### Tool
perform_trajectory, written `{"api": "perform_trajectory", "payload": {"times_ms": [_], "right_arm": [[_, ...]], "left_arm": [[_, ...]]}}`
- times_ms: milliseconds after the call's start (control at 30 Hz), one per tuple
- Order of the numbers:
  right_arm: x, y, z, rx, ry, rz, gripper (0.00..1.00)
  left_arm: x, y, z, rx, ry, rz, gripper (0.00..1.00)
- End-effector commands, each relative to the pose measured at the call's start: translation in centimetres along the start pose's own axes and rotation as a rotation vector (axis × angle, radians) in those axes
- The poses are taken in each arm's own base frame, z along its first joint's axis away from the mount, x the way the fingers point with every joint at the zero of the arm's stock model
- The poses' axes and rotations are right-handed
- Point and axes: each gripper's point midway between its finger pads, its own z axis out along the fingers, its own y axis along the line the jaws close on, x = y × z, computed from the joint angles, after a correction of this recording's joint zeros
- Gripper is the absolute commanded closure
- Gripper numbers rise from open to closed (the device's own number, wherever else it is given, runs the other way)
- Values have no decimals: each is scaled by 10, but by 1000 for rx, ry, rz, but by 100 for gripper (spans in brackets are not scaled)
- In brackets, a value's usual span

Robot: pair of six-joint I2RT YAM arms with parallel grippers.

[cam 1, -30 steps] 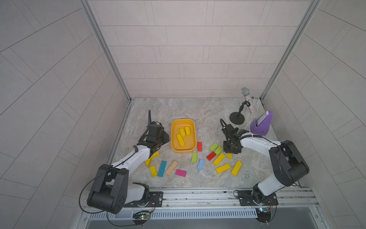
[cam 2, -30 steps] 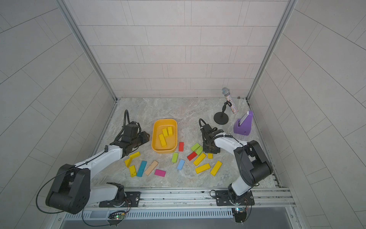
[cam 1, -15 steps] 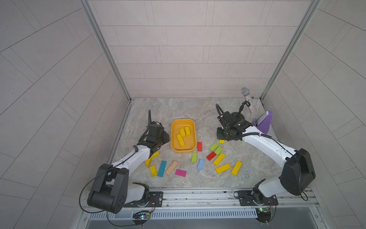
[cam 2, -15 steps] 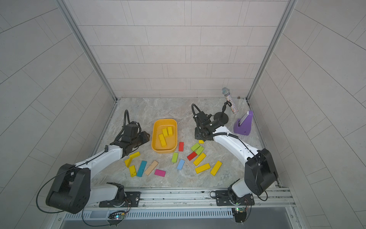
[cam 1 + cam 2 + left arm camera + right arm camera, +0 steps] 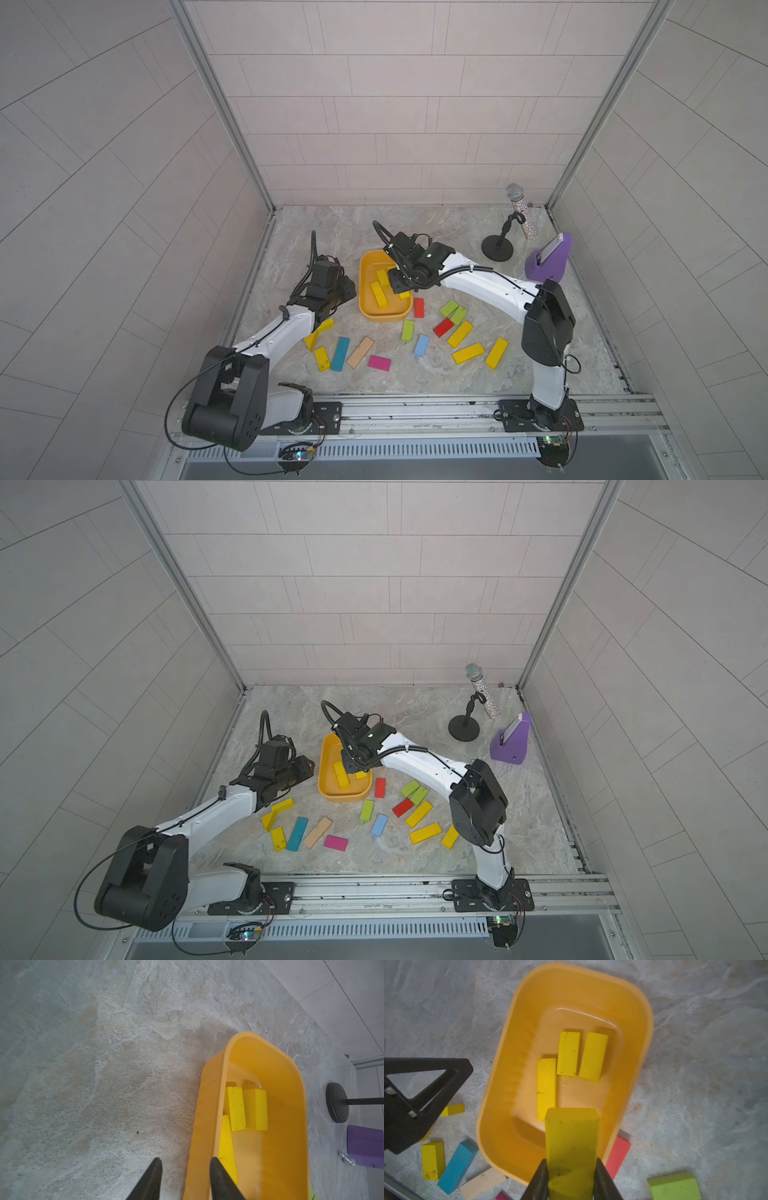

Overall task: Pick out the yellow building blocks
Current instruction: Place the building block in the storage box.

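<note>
My right gripper (image 5: 571, 1163) is shut on a yellow building block (image 5: 572, 1147) and hangs over the near end of the orange-yellow tub (image 5: 496, 1105). Three yellow blocks (image 5: 568, 1053) lie flat inside the tub. More yellow blocks lie on the table in both top views: three at the right (image 5: 468, 353) and three at the left (image 5: 322, 358) beside my left arm. My left gripper (image 5: 186, 1159) stands open at the tub's left wall (image 5: 362, 291), one finger over the rim, holding nothing.
Red (image 5: 419, 307), lime-green (image 5: 449, 308), blue (image 5: 421, 345), teal (image 5: 340, 353), tan (image 5: 360, 352) and magenta (image 5: 379, 362) blocks lie scattered in front of the tub. A microphone stand (image 5: 496, 249) and a purple holder (image 5: 546, 264) stand at the back right.
My right arm has risen from the blocks at the right and swung left, carrying a yellow block over the tub. The left arm has not moved.
</note>
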Motion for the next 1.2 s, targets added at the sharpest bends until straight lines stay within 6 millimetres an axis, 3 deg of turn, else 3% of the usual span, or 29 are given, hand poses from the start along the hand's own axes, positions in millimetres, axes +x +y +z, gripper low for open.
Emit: {"api": "perform_trajectory", "payload": {"times_ms": [0,267,533,700,933,1167], "right_arm": [[6,2,17,16,62,-44,78],[11,0,61,57,101,-57,77],[18,1,87,68,130,-61,75],[20,-2,96,84,137,-65,69],[11,-3,83,100,108,-66,55],[-4,0,37,71,37,-47,51]], "left_arm": [[-4,8,-9,-33,-39,2,57],[-7,16,-15,-65,-76,0,56],[-6,13,-12,-55,-58,-5,55],[-4,13,-12,-55,-50,-3,55],[-4,11,-11,-44,-41,-3,54],[-3,6,-8,-18,-34,0,52]]}}
